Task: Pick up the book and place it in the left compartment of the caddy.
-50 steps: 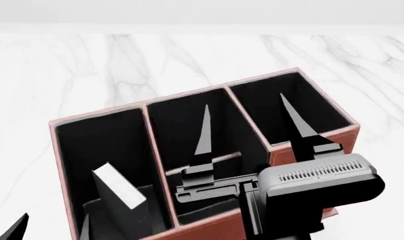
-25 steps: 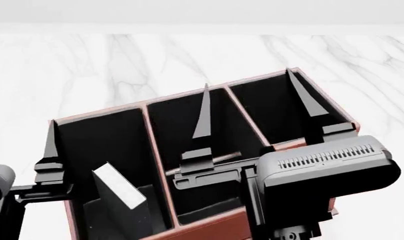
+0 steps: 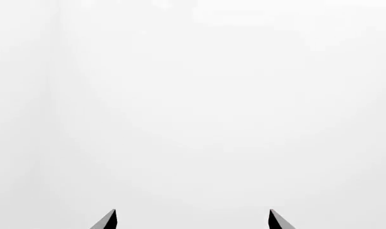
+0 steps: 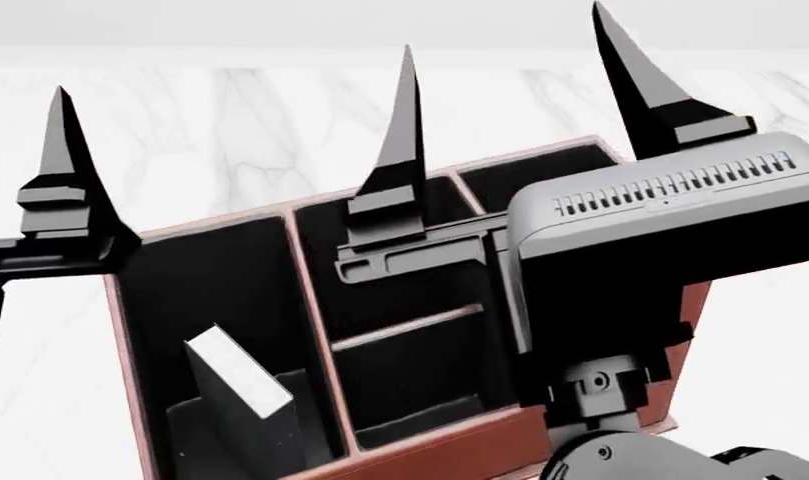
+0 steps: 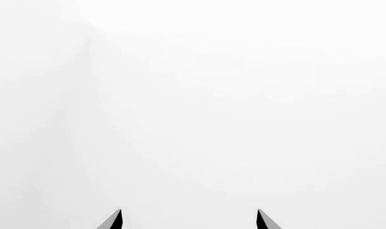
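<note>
While left wrist view shows only blank white, left gripper (image 3: 191,220) fingertips stand apart, empty. Head view: book (image 4: 240,397) tilted inside caddy (image 4: 444,452) left compartment (image 4: 204,290); right gripper (image 4: 504,70) above caddy. Right wrist view: fingertips apart, empty.

Head view steeply over caddy (image 4: 418,455)

White marble bench (image 4: 244,130), grey veining, fills the head view to a pale far edge. One thing stands directly on it: the caddy (image 4: 418,455), reddish-brown leather-look organizer with black lining, set slightly askew, its right end farther away than its left. Base rim flat on the bench. Near edge of the caddy runs out of view. Bare marble shows left, right and beyond it.
</note>
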You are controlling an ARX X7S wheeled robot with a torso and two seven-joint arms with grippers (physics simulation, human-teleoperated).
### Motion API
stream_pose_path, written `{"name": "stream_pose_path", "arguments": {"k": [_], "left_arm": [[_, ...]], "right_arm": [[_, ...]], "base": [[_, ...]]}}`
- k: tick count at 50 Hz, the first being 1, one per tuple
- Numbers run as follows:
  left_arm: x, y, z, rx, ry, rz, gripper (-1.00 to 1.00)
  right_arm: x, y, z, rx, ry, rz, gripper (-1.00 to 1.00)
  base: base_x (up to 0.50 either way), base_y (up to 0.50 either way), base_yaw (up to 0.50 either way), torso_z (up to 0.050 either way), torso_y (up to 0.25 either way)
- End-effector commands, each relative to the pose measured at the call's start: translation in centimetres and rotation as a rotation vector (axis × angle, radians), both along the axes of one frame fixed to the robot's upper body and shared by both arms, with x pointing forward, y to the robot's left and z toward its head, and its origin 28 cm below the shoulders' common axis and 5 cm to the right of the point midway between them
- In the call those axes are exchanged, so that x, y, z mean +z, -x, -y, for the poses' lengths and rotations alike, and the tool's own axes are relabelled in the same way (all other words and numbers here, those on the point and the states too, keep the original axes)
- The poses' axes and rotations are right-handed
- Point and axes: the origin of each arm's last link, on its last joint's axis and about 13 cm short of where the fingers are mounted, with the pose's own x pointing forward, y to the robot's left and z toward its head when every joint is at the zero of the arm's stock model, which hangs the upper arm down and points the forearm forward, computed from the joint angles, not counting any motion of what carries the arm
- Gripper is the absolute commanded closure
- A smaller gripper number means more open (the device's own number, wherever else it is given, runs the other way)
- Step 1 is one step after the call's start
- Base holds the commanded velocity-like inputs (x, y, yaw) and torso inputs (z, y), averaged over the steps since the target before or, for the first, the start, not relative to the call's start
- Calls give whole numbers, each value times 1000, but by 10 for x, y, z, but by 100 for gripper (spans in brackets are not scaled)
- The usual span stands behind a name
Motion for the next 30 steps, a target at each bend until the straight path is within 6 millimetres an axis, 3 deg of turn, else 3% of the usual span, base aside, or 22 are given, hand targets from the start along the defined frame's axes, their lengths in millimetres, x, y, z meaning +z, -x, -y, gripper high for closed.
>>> {"name": "stream_pose_path", "arguments": {"k": [1, 20, 30], "left_arm": [[25, -1, 1, 6, -22, 52, -100], [59, 9, 3, -30, -12, 127, -100], [67, 13, 5, -36, -14, 151, -100]], "right_arm": [[28, 3, -1, -11, 25, 49, -100], [52, 8, -6, -9, 36, 100, -100], [55, 11, -6, -7, 36, 114, -100]], "base": [[0, 0, 0, 0, 0], [0, 0, 0, 0, 0], [0, 0, 0, 0, 0]]}}
